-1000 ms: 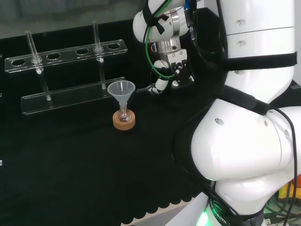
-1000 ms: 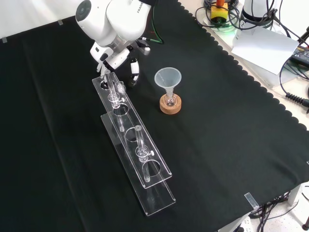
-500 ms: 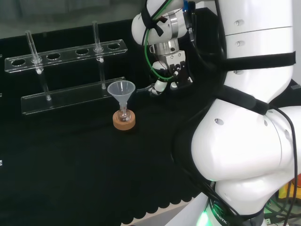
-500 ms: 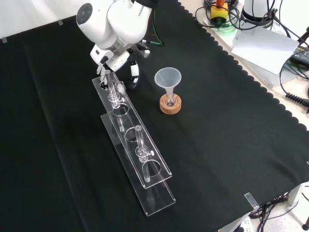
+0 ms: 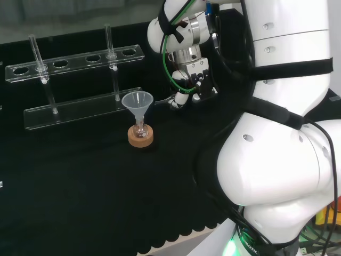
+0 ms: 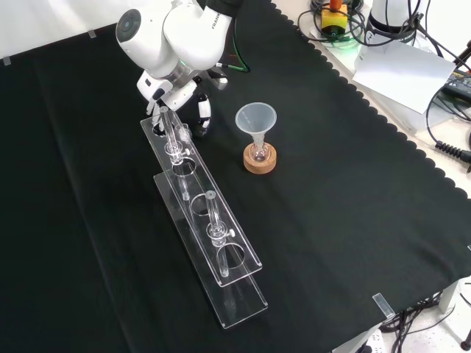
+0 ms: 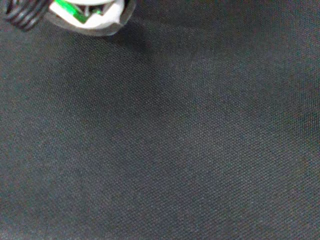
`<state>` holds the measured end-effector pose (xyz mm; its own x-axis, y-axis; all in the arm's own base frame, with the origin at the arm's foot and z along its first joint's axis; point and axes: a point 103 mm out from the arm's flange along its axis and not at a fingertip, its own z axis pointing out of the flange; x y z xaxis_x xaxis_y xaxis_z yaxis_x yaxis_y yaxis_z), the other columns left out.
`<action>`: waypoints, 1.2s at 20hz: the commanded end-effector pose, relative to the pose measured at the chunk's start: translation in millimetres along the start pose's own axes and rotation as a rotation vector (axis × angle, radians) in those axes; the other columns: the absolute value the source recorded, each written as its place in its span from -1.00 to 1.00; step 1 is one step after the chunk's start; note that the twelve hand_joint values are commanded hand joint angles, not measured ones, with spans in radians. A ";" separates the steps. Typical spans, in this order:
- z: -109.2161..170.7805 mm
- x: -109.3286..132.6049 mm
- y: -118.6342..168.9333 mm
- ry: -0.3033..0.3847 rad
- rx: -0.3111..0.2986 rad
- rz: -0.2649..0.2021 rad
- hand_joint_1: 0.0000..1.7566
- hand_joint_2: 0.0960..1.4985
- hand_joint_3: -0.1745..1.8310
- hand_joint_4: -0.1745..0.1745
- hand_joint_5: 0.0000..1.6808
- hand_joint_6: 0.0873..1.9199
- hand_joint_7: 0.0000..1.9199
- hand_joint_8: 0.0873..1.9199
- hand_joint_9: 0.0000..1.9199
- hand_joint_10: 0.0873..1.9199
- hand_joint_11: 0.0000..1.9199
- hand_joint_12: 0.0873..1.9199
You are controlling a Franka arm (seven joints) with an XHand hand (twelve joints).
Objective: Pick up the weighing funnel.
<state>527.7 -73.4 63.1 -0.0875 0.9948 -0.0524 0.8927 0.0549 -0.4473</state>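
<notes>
Noted robot hand (image 6: 200, 118) low by the tube rack's (image 6: 243, 265) far end; could not tell its grip. Judged liable to clip the rack if swung left, front view.

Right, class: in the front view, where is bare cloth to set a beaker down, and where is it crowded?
Bare: the cloth between the funnel and the scalloped edge, and the wide stretch left of the test-tube rack. Crowded: the narrow gap between rack and funnel, where the hand hangs.
</notes>
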 end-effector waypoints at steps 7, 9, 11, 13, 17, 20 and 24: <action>-0.4 -2.4 -0.5 -0.010 -0.003 0.013 0.04 -0.24 -0.23 0.12 0.02 -0.28 -0.53 -0.35 -0.28 -0.49 -0.52 0.31; -0.4 -1.7 -0.5 -0.030 -0.009 0.024 0.15 -0.02 -0.38 0.71 0.24 -0.24 -0.51 -0.35 -0.27 -0.49 -0.51 0.31; -0.5 -1.4 -0.3 -0.041 -0.010 0.036 0.22 -0.01 -0.39 0.94 0.38 -0.29 -0.48 -0.37 -0.23 -0.50 -0.48 0.29; -0.9 -1.2 -0.9 -0.050 -0.013 0.047 0.25 -0.09 -0.27 0.99 0.43 -0.28 -0.44 -0.39 -0.19 -0.54 -0.44 0.26; -4.9 -2.6 -4.4 -0.050 -0.013 0.055 0.25 -0.15 -0.18 1.00 0.44 -0.24 -0.42 -0.40 -0.15 -0.56 -0.40 0.24; -7.4 -4.6 -6.0 -0.048 -0.017 0.057 0.26 -0.16 -0.17 1.00 0.43 -0.23 -0.42 -0.40 -0.14 -0.57 -0.39 0.23; -26.0 -10.9 -18.8 -0.030 -0.045 0.058 0.26 -0.18 -0.14 1.00 0.43 -0.21 -0.43 -0.40 -0.14 -0.58 -0.38 0.22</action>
<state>526.5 -77.5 75.7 -0.0563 0.9915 -0.1170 0.9061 0.0015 -0.4230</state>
